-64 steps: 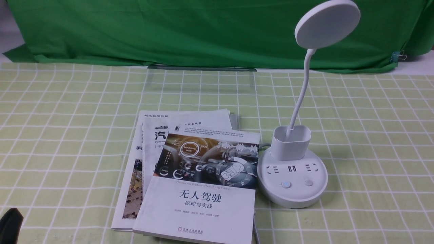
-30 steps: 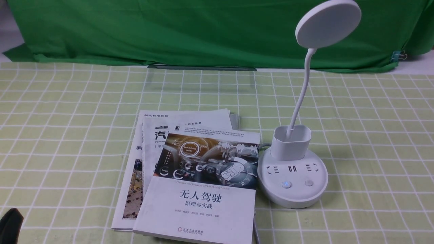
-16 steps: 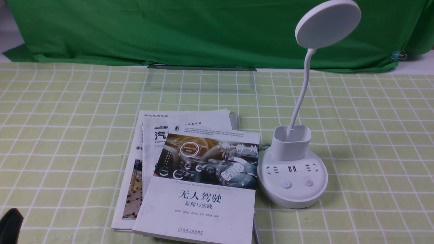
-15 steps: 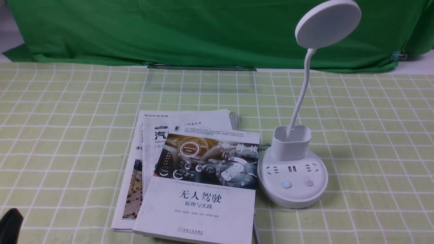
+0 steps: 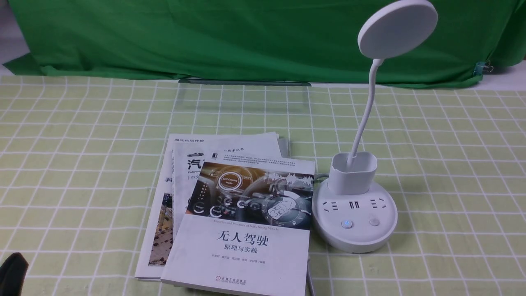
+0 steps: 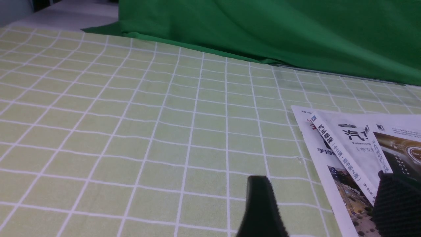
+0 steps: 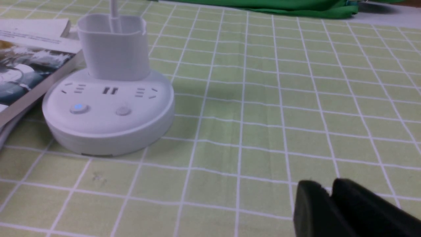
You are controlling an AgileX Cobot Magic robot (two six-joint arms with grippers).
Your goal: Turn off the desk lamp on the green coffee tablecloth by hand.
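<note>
The white desk lamp [image 5: 354, 222] stands on the green coffee tablecloth [image 5: 82, 144], right of centre. Its disc head [image 5: 397, 28] is held up on a thin bent neck [image 5: 363, 119] that rises from a cup holder [image 5: 352, 172]. On the base, the left button [image 5: 347, 223] glows blue and the right button [image 5: 374, 222] is unlit. In the right wrist view the lamp base [image 7: 108, 112] lies well ahead of my right gripper [image 7: 326, 186], whose black fingers are slightly apart. My left gripper [image 6: 325, 179] is open and empty over the cloth beside the books; only a black corner of it [image 5: 12, 271] shows in front.
A fanned stack of books [image 5: 234, 213] lies against the lamp base's left side. A dark green drape [image 5: 246, 37] hangs along the back, with a clear panel [image 5: 244, 96] before it. A grey cable [image 5: 310, 279] runs toward the front edge.
</note>
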